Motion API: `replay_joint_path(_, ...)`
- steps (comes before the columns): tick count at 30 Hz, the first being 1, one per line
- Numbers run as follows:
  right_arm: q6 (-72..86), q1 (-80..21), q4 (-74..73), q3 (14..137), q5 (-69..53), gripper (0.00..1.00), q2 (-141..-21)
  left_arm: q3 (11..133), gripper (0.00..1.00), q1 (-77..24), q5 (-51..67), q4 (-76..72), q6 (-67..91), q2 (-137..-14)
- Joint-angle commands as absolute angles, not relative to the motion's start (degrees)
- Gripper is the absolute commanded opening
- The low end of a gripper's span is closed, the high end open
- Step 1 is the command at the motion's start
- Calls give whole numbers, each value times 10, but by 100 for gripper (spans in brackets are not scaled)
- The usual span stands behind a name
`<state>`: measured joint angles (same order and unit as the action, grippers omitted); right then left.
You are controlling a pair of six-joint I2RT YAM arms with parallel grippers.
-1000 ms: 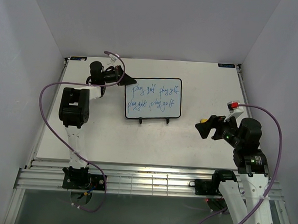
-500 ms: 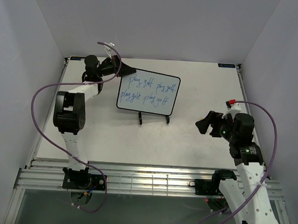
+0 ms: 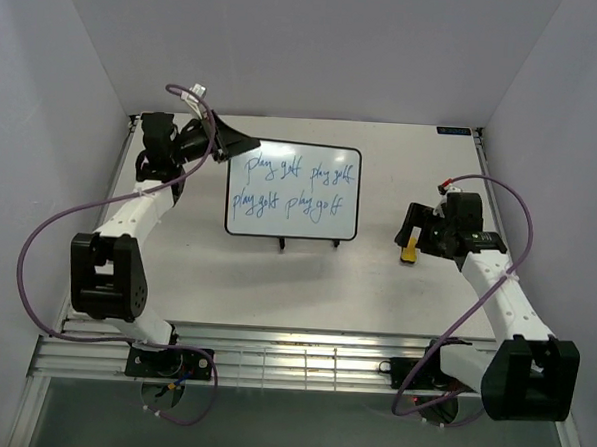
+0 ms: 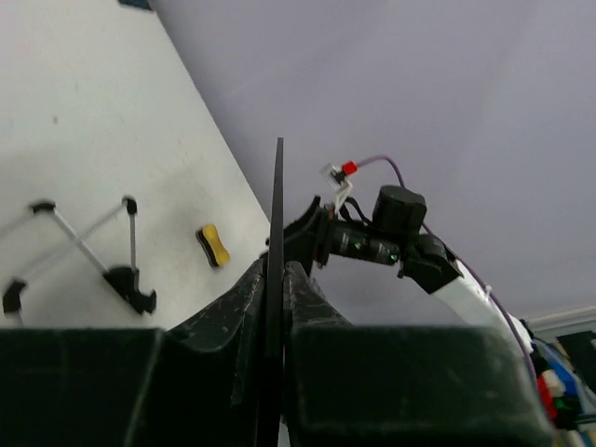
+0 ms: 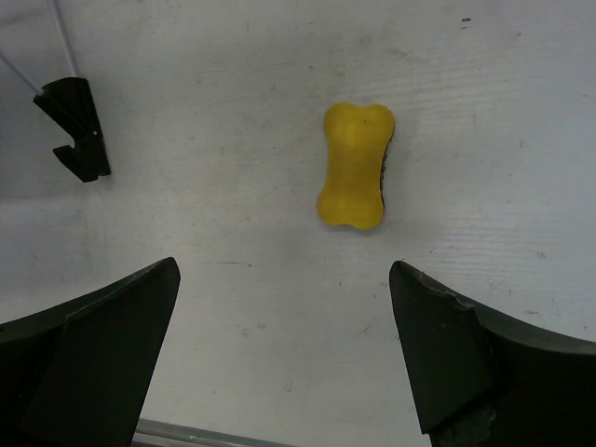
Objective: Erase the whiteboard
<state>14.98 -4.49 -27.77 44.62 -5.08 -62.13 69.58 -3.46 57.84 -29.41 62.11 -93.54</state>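
Note:
The whiteboard [image 3: 293, 191], black-framed and bearing blue "play golf" writing, hangs lifted off its wire stand [image 3: 307, 244]. My left gripper [image 3: 239, 142] is shut on its upper left corner. In the left wrist view the board is a thin black edge [image 4: 277, 205] pinched in that gripper [image 4: 277, 279]. A yellow bone-shaped eraser [image 5: 355, 166] lies flat on the table, also visible from above as the eraser [image 3: 409, 254]. My right gripper [image 5: 284, 270] hovers wide open just short of it with nothing between its fingers; from above this gripper [image 3: 410, 234] is right of the board.
The stand's black feet [image 4: 128, 282] and thin wires rest on the white table [image 3: 402, 159]. One foot [image 5: 74, 126] sits left of the eraser. Grey walls enclose the table on three sides. Purple cables loop from both arms.
The left arm has swung outward, carrying the whiteboard up and to the left off its stand. The right arm has reached forward, so its open gripper now hangs over the eraser.

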Motion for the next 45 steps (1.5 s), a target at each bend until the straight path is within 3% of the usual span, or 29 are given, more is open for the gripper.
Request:
replay_joint_path(1,111,-40,-247,496,-35,100,-670,622,0,-28,565,-181,627,-848)
replay_joint_path(2,106,-40,-247,504,-33,93,-685,588,0,-27,564,-149,617,-833)
replay_joint_path(4,98,-39,-247,515,-17,90,-725,555,0,-27,565,-123,593,-791)
replay_joint_path(10,89,-40,-249,549,-39,67,-816,470,0,-26,547,-14,529,-702)
replay_joint_path(18,81,-47,-248,548,29,65,-871,390,0,-27,546,63,519,-618)
replay_joint_path(25,72,-52,-246,556,20,62,-903,335,0,-26,550,90,505,-622)
replay_joint_path(31,72,-57,-235,555,18,56,-922,306,0,-26,546,74,505,-626)
replay_joint_path(35,71,-59,-232,557,15,47,-931,298,0,-26,542,69,499,-630)
replay_joint_path(45,74,-76,-242,558,22,38,-900,286,0,-27,516,78,461,-642)
